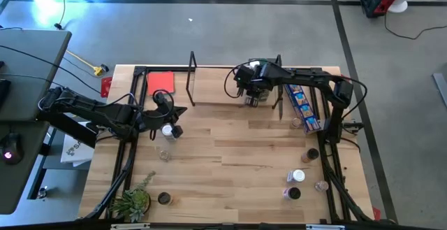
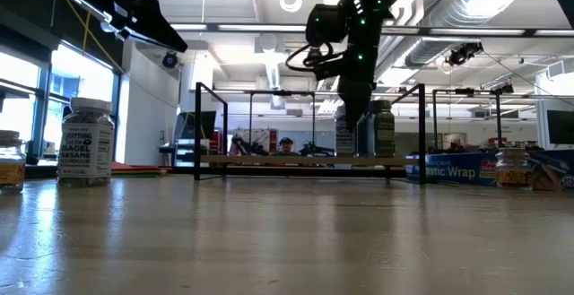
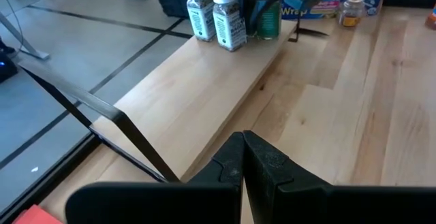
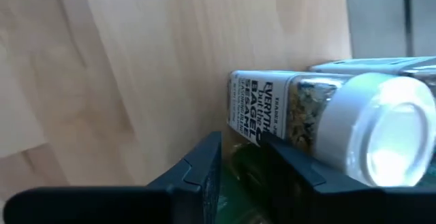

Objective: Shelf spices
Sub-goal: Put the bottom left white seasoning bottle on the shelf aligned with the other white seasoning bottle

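Observation:
The shelf [image 1: 216, 90] is a light-wood board between black wire uprights at the table's far side. Two white-topped spice jars [image 3: 228, 16] stand on its right part. Beside them a green jar [image 3: 270, 21] also stands on the board, with my right gripper [image 1: 253, 97] reaching down from above and shut on it. In the right wrist view a white-capped jar [image 4: 327, 125] is right beside that gripper [image 4: 242, 157]. My left gripper [image 3: 243, 157] is shut and holds nothing, hovering over the table near the shelf's left end [image 1: 180, 111]. My right gripper pinches the green jar between its two fingers, with green showing in the narrow gap [image 4: 240, 168]. The fingers come steeply from above. The jar stands upright on the shelf board, close against the white-capped jar. The fingers hide which part of the jar they are on.
Loose jars stand on the table: one white-topped [image 1: 167, 130] by my left gripper, one clear [image 1: 164, 154], one dark [image 1: 164, 198], and several near the right edge [image 1: 298, 177]. A long blue box [image 1: 302, 104] lies at the far right, a small plant [image 1: 133, 202] at the near left, and a red sheet [image 1: 160, 82] at the far left.

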Available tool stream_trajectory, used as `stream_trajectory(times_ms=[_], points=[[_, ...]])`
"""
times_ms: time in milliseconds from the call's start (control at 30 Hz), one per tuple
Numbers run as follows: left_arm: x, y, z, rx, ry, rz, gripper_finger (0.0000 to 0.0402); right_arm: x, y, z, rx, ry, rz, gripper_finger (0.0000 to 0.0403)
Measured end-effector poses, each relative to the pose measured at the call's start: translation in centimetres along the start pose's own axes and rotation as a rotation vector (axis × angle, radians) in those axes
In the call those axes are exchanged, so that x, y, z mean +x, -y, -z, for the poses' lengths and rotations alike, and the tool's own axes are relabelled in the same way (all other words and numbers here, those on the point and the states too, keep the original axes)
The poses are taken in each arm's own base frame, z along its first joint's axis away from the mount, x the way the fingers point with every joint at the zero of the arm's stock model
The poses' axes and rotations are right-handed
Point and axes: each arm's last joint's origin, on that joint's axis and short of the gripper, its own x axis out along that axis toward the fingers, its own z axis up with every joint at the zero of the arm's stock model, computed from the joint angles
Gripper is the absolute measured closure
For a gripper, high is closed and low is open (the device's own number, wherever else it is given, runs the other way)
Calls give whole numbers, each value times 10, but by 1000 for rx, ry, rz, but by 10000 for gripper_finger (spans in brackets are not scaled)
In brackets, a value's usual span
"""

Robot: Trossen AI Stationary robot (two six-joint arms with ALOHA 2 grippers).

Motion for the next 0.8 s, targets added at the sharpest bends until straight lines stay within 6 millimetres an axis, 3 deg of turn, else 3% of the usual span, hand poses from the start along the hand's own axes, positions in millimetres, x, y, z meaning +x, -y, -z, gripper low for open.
stream_trajectory(times_ms=[333, 633, 800], points=[[0, 0, -2, -12, 18, -4, 401, 1, 5, -1, 16, 6, 80, 305], [0, 1, -3, -20, 26, -1, 401, -4, -10, -7, -16, 54, 31, 305], [0, 1, -6, -13, 46, 3, 401, -1, -2, -12, 24, 113, 7, 305]])
